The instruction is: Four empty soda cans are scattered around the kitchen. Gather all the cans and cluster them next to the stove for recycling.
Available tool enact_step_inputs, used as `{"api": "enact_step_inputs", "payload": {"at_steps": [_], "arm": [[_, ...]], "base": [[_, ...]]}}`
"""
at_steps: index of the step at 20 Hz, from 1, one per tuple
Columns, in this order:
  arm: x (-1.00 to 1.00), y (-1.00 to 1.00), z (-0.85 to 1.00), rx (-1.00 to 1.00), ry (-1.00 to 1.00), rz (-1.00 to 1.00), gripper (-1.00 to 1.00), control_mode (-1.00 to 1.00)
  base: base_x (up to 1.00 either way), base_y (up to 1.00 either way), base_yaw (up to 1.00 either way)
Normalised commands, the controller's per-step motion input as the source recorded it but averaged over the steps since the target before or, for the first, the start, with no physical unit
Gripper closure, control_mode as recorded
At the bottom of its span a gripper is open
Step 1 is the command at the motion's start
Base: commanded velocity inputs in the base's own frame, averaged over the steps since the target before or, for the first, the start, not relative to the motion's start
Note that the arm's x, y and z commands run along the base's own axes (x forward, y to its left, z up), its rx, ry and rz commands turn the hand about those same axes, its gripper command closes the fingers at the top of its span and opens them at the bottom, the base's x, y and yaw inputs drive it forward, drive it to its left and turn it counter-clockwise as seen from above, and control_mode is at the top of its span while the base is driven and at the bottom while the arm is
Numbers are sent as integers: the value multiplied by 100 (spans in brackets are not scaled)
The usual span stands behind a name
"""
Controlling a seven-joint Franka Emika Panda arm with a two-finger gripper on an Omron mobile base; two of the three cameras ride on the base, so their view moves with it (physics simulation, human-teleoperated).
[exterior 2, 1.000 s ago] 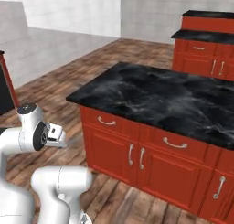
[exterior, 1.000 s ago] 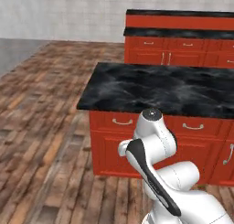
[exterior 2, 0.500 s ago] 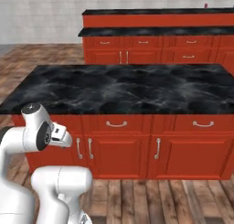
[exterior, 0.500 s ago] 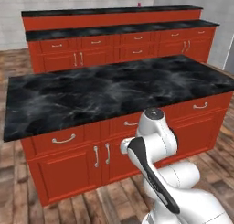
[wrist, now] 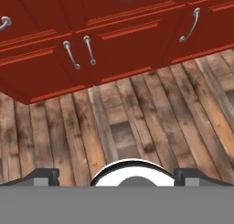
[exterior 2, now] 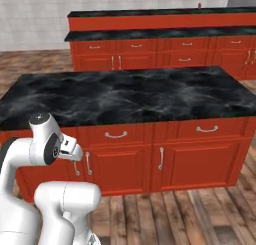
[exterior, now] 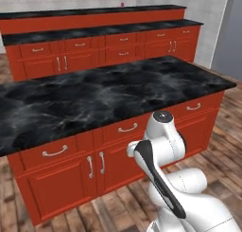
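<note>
Hanging wide open and gripping nothing, with the tool (wrist: 122,176) aiming down at the wood floor (wrist: 137,122) and its two dark fingertips (wrist: 43,176) sitting far apart. Folding up just in front of the island bench (exterior: 94,98), going by the one white arm (exterior: 160,146). Facing one red cabinet front (wrist: 114,40) just beyond the floor planks in the hand view, counting two upright door handles (wrist: 71,55) side by side and a third handle (wrist: 189,24) off to one side. Carrying nothing on that one black marbled island top, as far as both base views are showing. Running across the room well behind the island, one back run of red cabinets (exterior 2: 165,54), stepping up in two black tops: a lower bench (exterior: 94,33) and a raised ledge (exterior: 94,11) above it. Sitting on that raised ledge against the white tile wall (exterior 2: 40,19), one tiny reddish speck, likely a single soda can (exterior: 122,4), too small for telling more. Lying well apart from the tool, then, with the whole island bench standing between the two.
</note>
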Motion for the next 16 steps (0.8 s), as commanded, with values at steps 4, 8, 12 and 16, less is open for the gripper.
{"api": "enact_step_inputs", "payload": {"at_steps": [4,8,12,16], "arm": [[0,0,0,0,0,0,-100,100],[0,0,0,0,0,0,-100,100],[0,0,0,0,0,0,-100,100],[0,0,0,0,0,0,-100,100]], "base": [[15,57,-16],[6,69,-2],[0,73,0],[0,73,0]]}}
